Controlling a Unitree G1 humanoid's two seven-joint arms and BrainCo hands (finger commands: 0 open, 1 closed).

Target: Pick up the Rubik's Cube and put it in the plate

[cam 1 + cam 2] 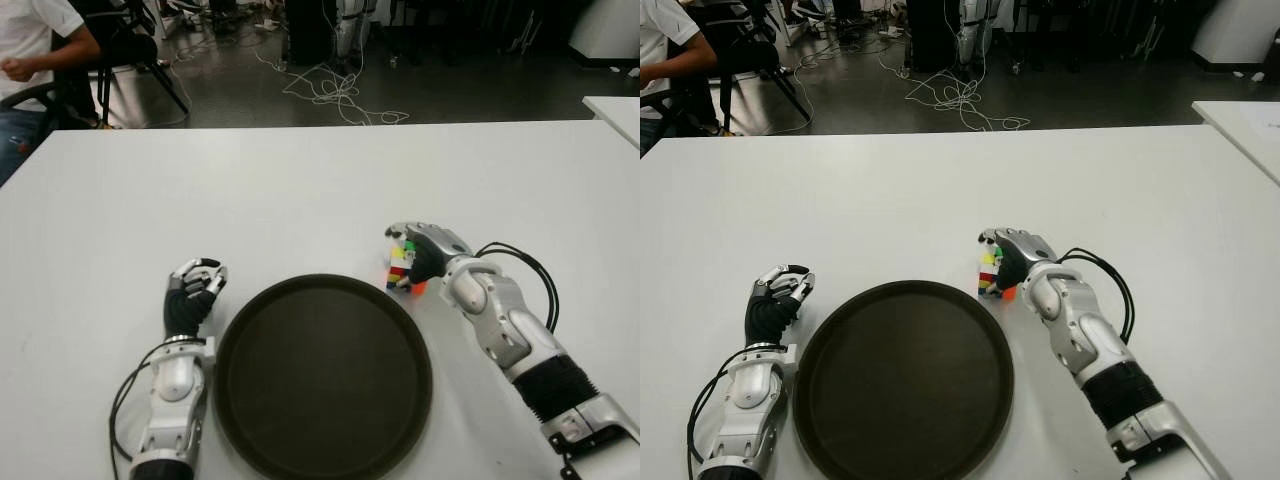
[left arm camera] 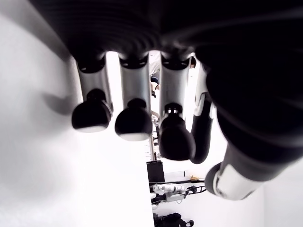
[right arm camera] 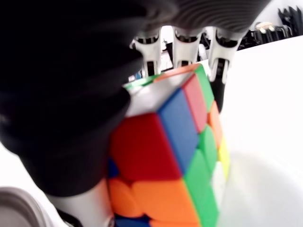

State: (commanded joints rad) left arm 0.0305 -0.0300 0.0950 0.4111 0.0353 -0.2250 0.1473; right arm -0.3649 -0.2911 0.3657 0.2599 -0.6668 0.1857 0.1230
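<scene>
The Rubik's Cube [image 1: 400, 265] is a small multicoloured cube just off the far right rim of the round dark plate [image 1: 320, 375], which lies on the white table [image 1: 300, 190]. My right hand [image 1: 428, 252] wraps over the cube from the right. In the right wrist view its fingers [image 3: 182, 45] curl over the cube's [image 3: 175, 156] far side and the thumb is at its left side. Whether the cube touches the table I cannot tell. My left hand [image 1: 195, 290] shows just left of the plate, fingers [image 2: 132, 120] curled, holding nothing.
Beyond the table's far edge a seated person [image 1: 30, 50] is at the back left, and loose cables [image 1: 340, 95] lie on the floor. The corner of another white table [image 1: 615, 110] shows at the far right.
</scene>
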